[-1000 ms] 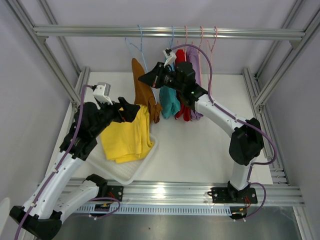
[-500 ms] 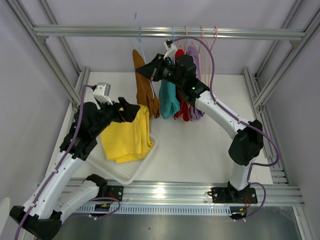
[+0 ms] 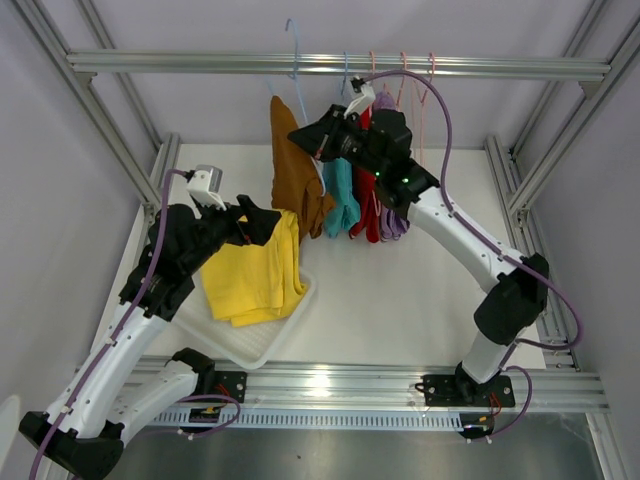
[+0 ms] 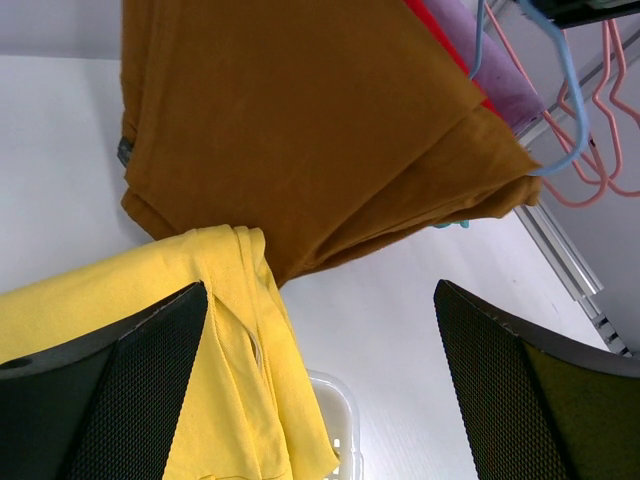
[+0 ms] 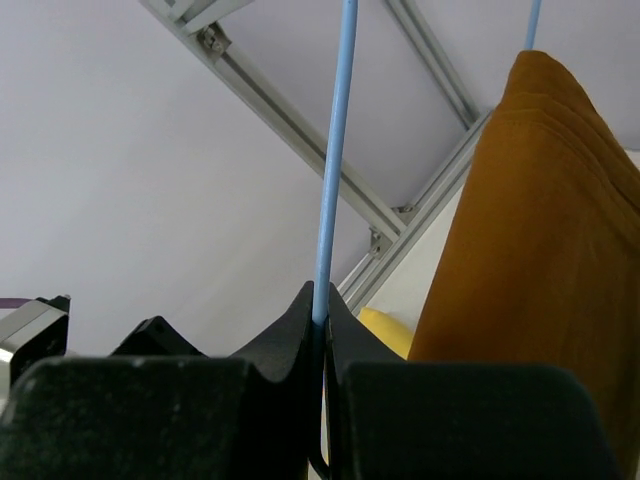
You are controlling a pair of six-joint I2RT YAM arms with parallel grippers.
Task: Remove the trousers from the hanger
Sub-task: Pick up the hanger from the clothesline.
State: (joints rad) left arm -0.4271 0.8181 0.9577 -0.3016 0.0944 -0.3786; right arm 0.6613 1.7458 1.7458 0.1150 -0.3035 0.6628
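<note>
Far left: left gripper (image 3: 258, 218), fingers (image 4: 130, 380) spread wide with nothing between them, poised high above the yellow trousers (image 3: 250, 275), folded in the white tray (image 3: 272, 345) on the table (image 3: 400, 300).

Next right: brown trousers (image 3: 295, 170), draped over a blue hanger (image 3: 293, 45), lower end hanging close to the yellow pair; cannot tell whether touching. Hook of that hanger showing above the rail (image 3: 180, 63) in the top view.

Then right gripper (image 3: 322, 145), fingers pressed together on the blue hanger's wire, clamped just beside the brown cloth.

Further right, hanging close together under the rail: teal trousers (image 3: 342, 195), red trousers (image 3: 368, 215), lilac trousers (image 3: 393, 222), with pink hangers (image 3: 403, 70) above.
</note>
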